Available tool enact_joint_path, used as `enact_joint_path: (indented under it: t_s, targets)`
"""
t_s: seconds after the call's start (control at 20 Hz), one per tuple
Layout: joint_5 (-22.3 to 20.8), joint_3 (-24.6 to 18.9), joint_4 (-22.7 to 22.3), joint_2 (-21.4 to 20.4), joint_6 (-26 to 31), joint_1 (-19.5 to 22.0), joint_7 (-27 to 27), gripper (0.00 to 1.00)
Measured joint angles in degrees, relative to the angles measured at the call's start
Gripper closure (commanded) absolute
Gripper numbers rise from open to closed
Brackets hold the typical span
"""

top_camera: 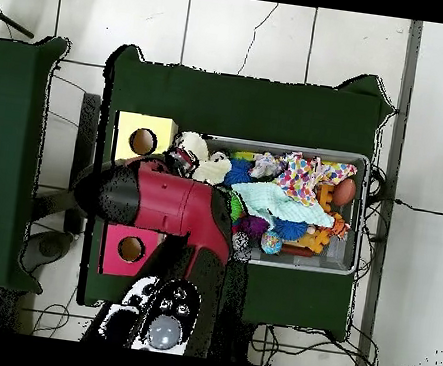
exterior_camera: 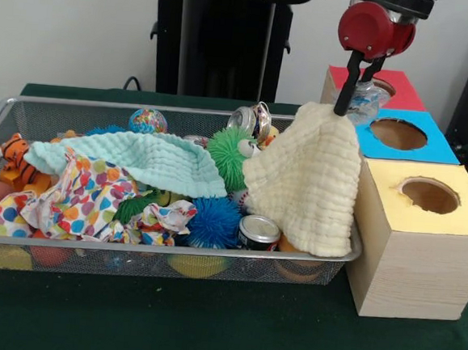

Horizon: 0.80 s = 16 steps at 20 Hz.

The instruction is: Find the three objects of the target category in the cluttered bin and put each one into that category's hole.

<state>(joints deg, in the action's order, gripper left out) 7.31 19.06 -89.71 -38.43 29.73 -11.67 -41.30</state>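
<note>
We saw the gripper (exterior_camera: 346,109) half open at the top corner of a cream cloth (exterior_camera: 310,181). The cloth hung straight down, long axis vertical, draped over the right end of the wire bin (exterior_camera: 4,112) beside the yellow box (exterior_camera: 419,246). We could read no writing anywhere.
</note>
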Motion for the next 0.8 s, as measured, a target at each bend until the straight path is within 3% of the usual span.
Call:
enact_joint_path:
  t_s: [0.8]
  targets:
    - [0.07,2.42,0.34,0.08,0.05,-2.81,-4.71,1.00]
